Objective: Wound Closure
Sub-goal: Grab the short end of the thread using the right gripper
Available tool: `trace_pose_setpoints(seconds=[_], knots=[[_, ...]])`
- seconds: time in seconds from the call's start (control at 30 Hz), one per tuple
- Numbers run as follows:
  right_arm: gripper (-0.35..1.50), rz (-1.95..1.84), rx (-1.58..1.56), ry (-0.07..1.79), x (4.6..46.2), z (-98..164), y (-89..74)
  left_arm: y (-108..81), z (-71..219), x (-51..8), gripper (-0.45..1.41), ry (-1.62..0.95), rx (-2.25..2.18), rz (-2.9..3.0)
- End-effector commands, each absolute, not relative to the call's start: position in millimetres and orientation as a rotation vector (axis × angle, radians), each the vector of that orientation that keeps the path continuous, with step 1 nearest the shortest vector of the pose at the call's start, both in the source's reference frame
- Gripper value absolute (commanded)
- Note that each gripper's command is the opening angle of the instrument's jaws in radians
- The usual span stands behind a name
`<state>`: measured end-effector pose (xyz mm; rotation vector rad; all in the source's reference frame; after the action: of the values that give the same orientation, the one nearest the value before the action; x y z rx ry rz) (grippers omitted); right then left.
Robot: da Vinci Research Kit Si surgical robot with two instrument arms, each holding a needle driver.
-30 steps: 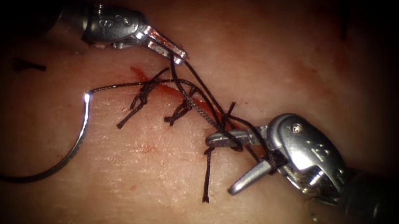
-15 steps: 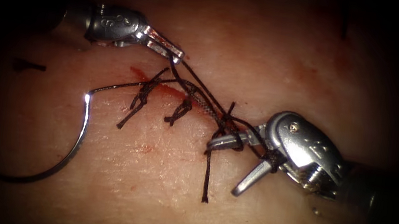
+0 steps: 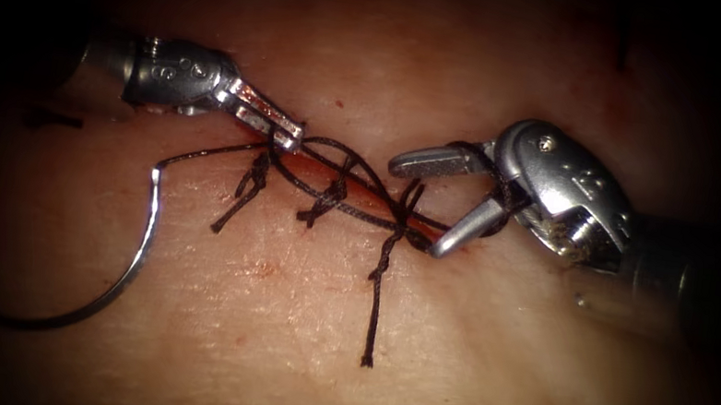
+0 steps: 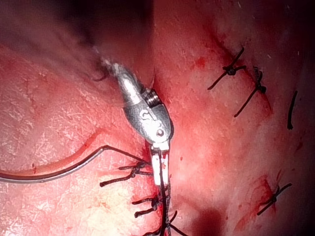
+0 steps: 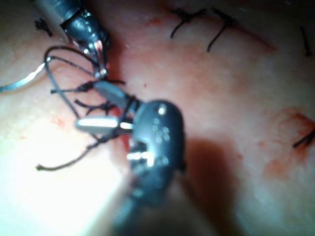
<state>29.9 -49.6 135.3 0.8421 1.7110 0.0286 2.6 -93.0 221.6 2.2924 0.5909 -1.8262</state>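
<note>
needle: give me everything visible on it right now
The needle is a thin, curved, bright metal arc lying loose on the tissue, left of the cut, not in the tissue as far as the views show. Neither tool holds it. The thread leaves its upper end and runs right toward the left tool, whose jaws are shut on the thread. Its lower end fades into shadow, so the tip is hard to make out. The left wrist view shows the same arc flat on the surface.

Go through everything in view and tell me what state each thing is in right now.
Left tool: shut on the thread.
Right tool: open, thread looped around it.
Needle: free, lying on the tissue left of the cut.
Cut: stitched with knots.
</note>
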Motion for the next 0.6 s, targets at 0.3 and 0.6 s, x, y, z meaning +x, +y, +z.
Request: trace_pose_setpoints(seconds=[0.3, 0.6], knots=[[0.68, 0.054, 0.827, 1.739, 29.3, 134.7, -52.4, -91.5, 224.1, 3.9, -0.45, 0.595, 2.285, -1.815], [0.38, 0.078, 0.813, 1.755, 29.4, 134.6, -53.2, -90.2, 227.3, 3.2, -0.45, 0.567, 2.269, -1.818]])
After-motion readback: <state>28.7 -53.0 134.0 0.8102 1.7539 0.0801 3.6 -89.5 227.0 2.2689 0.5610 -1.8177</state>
